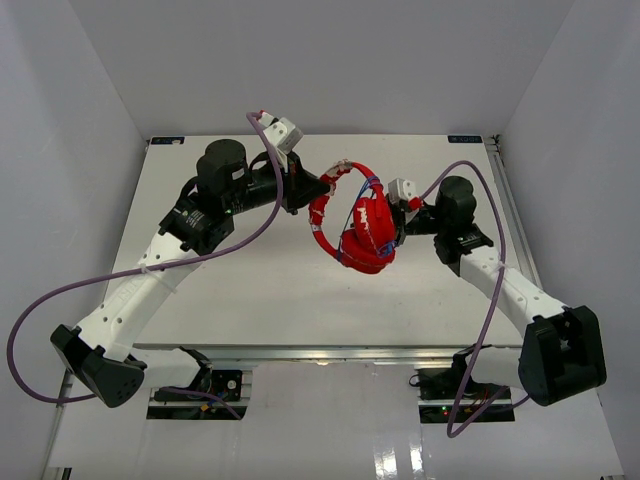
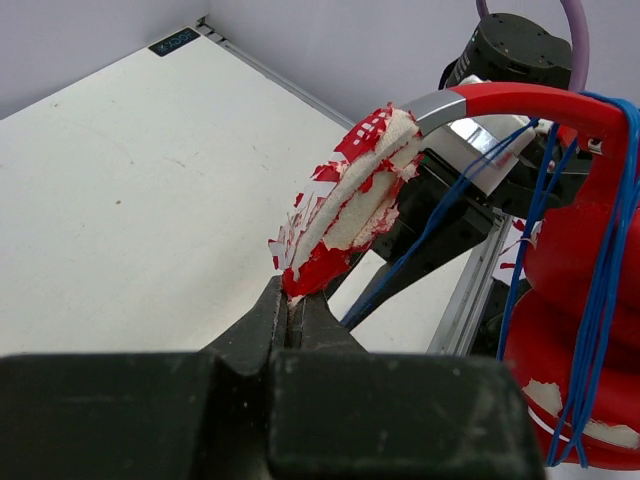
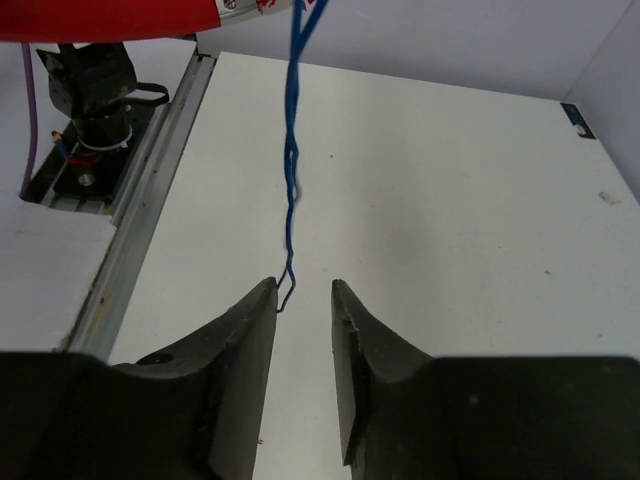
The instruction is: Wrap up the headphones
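left arm: in the top view it is reaching across the white table (image 1: 250, 290) from 7 o'clock toward the middle, with a purple robot cable (image 2: 577, 25) looping off it.
left gripper (image 2: 295, 312): its fingers are pressing together on the lower tip of the worn headband padding (image 2: 350, 210), where the red skin is flaking off pale foam; it is meeting the headphones from their 10 o'clock side.
headphones (image 1: 362, 235): they are hanging clear of the table near its centre, between the two grippers. the red headband (image 2: 520, 100) is arching up toward 12 o'clock, and the red ear cups (image 2: 575, 300) are bunching together at the band's 5 o'clock end.
blue cable (image 3: 292, 170): several turns are lying over the headband and the cups. in the right wrist view a loose twisted length is dropping from 12 o'clock and ending in a small loop at the inner tip of the finger at 9 o'clock.
right gripper (image 3: 304, 292): its fingers are standing apart with a clear gap. they are not clamping the cable, and whether the loop is touching that finger i cannot tell. in the top view it is sitting at the headphones' 3 o'clock side.
right arm: it is coming in from 5 o'clock of the table.
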Controlling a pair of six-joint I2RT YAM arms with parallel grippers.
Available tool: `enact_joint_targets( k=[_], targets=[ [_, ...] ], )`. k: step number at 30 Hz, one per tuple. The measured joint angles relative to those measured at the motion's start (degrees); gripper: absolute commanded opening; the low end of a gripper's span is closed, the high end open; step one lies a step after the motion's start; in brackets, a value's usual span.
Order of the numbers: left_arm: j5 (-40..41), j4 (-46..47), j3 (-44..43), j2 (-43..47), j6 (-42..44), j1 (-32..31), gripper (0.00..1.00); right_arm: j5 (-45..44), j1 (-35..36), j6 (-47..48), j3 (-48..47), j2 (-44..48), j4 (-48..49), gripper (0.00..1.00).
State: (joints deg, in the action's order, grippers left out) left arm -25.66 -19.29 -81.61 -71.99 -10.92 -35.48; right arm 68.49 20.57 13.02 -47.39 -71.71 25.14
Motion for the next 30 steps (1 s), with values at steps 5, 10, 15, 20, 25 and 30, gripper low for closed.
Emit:
enact_joint_targets(
  k=[5, 10, 15, 20, 25, 30],
  targets=[
    [2.6, 0.3, 0.0, 0.0, -0.1, 0.0, 0.0, -1.7, 0.4, 1.1, -0.3, -0.1, -3.7, 0.1],
    [4.5, 1.8, 0.0, 0.0, -0.2, 0.0, 0.0, -1.8, 0.4, 1.4, 0.4, 1.7, -5.6, 0.31],
    [4.6, 3.3, 0.0, 0.0, -0.7, 0.0, 0.0, -3.0, 0.4, 2.3, 0.3, 3.2, -6.5, 0.48],
    [4.7, 3.9, 0.0, 0.0, -1.0, 0.0, 0.0, -5.8, 0.4, 3.7, 0.3, 3.3, -8.8, 0.48],
    [4.7, 4.0, 0.1, 0.0, -1.1, 0.0, 0.0, -6.9, 0.4, 4.8, 0.3, 3.6, -10.2, 0.48],
    [4.8, 4.2, 0.3, 0.3, -1.1, 0.0, 0.0, -1.8, 0.3, 9.4, -0.3, 4.6, -16.1, 0.48]
  ],
)
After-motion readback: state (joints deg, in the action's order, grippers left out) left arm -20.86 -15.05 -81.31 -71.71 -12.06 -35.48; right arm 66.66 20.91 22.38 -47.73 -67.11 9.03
